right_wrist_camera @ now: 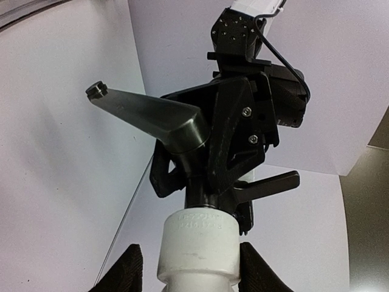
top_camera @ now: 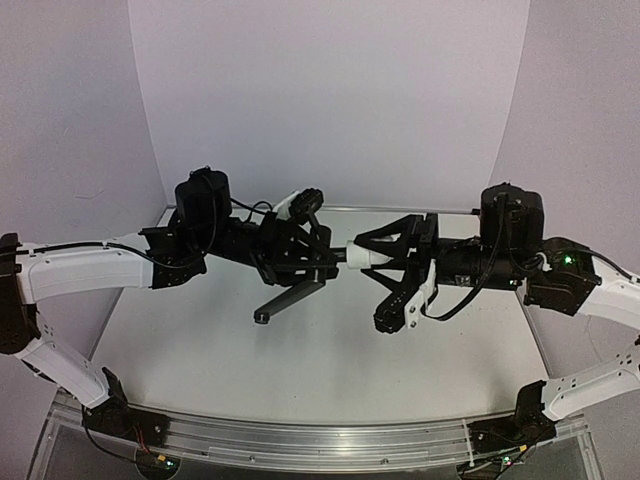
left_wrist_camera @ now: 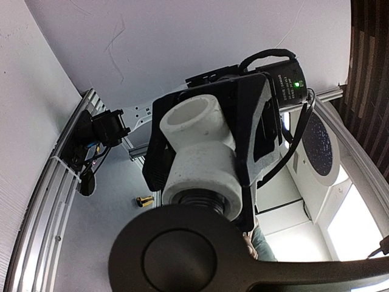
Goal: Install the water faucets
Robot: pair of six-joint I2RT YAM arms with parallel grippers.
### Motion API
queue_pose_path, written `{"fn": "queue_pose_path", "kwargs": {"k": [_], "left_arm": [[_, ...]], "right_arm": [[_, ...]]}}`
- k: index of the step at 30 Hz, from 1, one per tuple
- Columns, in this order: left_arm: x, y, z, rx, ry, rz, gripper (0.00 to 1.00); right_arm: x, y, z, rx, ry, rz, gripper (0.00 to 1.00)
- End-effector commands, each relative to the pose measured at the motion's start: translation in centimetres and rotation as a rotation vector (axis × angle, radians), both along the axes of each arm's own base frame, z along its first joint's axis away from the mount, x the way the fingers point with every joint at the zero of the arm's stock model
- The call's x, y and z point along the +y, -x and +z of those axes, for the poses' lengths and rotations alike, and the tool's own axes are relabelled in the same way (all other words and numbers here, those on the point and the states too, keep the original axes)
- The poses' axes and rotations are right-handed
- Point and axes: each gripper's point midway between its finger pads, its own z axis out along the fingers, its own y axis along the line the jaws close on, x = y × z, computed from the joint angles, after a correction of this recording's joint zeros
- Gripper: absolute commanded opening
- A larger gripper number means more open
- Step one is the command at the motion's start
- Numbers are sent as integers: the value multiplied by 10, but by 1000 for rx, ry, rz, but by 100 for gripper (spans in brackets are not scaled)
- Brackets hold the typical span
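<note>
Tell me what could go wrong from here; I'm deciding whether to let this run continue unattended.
1. The faucet and white fitting meet in mid-air above the table; if the right gripper grips loosely, which I cannot rule out, the fitting could drop.
2. The left gripper clamps the faucet; any tilt between the arms might jam the joint.

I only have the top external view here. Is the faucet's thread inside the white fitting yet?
Observer: Yes. The left wrist view shows the dark thread of the faucet entering the white fitting.
Operator: Is the right gripper clamped on it?
Observer: Its fingers flank the fitting, but a slight gap shows on one side, so I cannot tell.
Operator: Anything loose below?
Observer: A small brass part lies off the table.
</note>
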Motion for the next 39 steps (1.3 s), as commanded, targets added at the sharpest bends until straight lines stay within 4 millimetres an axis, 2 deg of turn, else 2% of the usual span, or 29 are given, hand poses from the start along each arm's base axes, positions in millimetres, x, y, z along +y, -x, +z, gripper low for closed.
{"fn": "queue_pose_path", "kwargs": {"k": [1,6,10,14,19,25,28,32,33,34,37,39], "left_arm": [[11,14,46,-132,160,-60,0],[11,13,48,-163,172,-38,0],[14,9,52,-276,186,52,0],[28,7,66,-449,233,171,0],[38,10,75,-640,282,286,0],[32,28,80,-999,311,406,0],[30,19,79,-1115,270,476,0],[34,10,84,-1237,236,569,0],[37,7,86,-1244,229,592,0],[40,4,88,-1243,218,616,0],[47,-3,96,-1161,173,662,0],[50,-1,97,-1092,163,653,0]], "right_arm": [[2,-7,14,-46,-58,-41,46],[5,-4,31,67,-140,-38,33],[12,2,49,306,-237,-34,23],[19,13,60,568,-309,-9,16],[26,27,63,868,-359,19,15],[38,51,79,1356,-408,91,14],[41,65,81,1592,-380,141,13],[40,60,89,1777,-421,134,13],[40,61,90,1791,-416,137,20],[40,61,90,1791,-410,143,32],[36,54,89,1665,-427,111,76],[30,49,88,1453,-411,99,85]]}}
